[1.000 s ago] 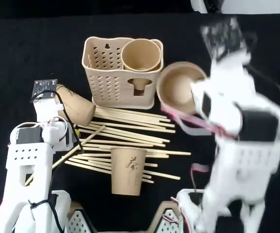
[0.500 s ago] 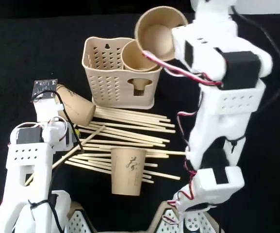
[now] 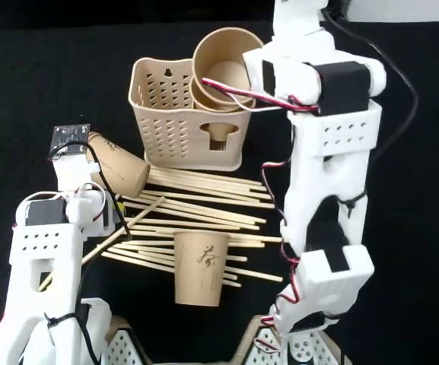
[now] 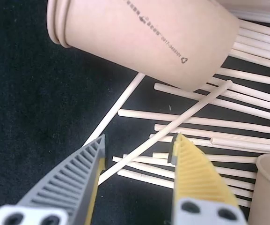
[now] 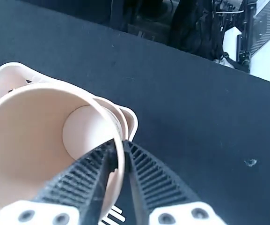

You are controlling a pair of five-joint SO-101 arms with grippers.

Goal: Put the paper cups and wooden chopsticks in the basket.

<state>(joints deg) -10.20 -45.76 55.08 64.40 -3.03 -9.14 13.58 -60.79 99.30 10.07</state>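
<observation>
Right claw [image 5: 120, 149], clamped on paper cup [image 3: 221, 52] rim above basket [image 3: 166, 114]: best lowered level, then released; left claw [image 4: 139, 140] gaping, empty, over chopsticks [image 4: 195, 122].

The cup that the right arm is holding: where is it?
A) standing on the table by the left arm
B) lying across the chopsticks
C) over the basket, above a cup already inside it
C: the right gripper pinches the rim of the held cup, which hangs over the basket, above the cup inside.
</observation>
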